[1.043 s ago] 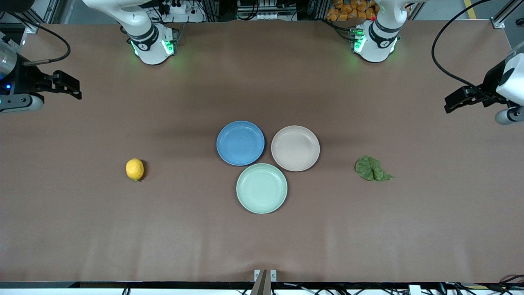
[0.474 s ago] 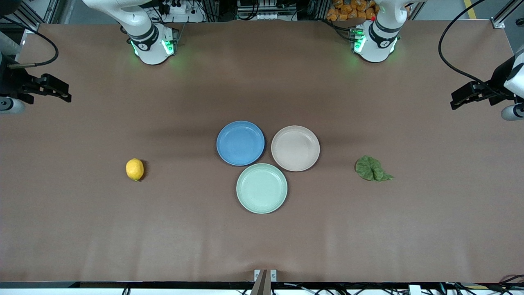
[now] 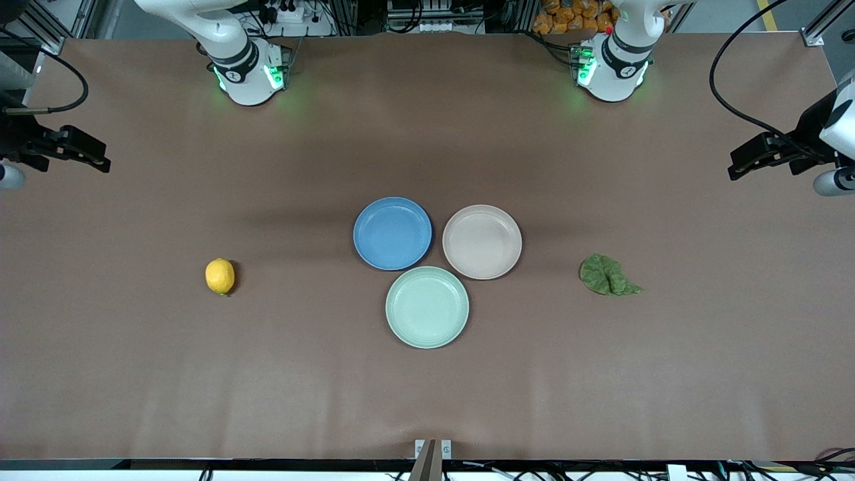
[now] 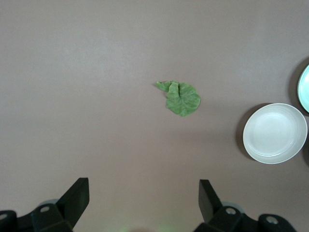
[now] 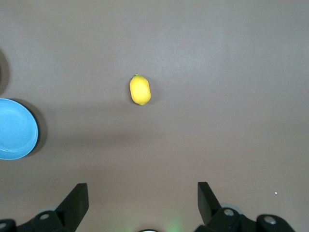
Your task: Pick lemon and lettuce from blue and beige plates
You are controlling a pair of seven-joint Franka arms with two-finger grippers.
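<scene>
The blue plate (image 3: 392,233), the beige plate (image 3: 481,241) and a mint-green plate (image 3: 427,306) sit together mid-table, all bare. The lettuce (image 3: 607,274) lies on the table toward the left arm's end and the lemon (image 3: 220,276) toward the right arm's end. The front and wrist views show the jaws: the left gripper (image 4: 143,202) and the right gripper (image 5: 142,202) hang high above the table ends, both spread wide and holding nothing.

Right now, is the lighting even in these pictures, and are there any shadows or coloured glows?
Front view: soft overhead light, broad faint dark bands on the table near the plates, green glow at both arm bases. Left wrist view: the beige plate casts a dark crescent shadow; the lettuce is sharp. Right wrist view: the lemon is evenly lit, the blue plate has a shadow at its edge.
</scene>
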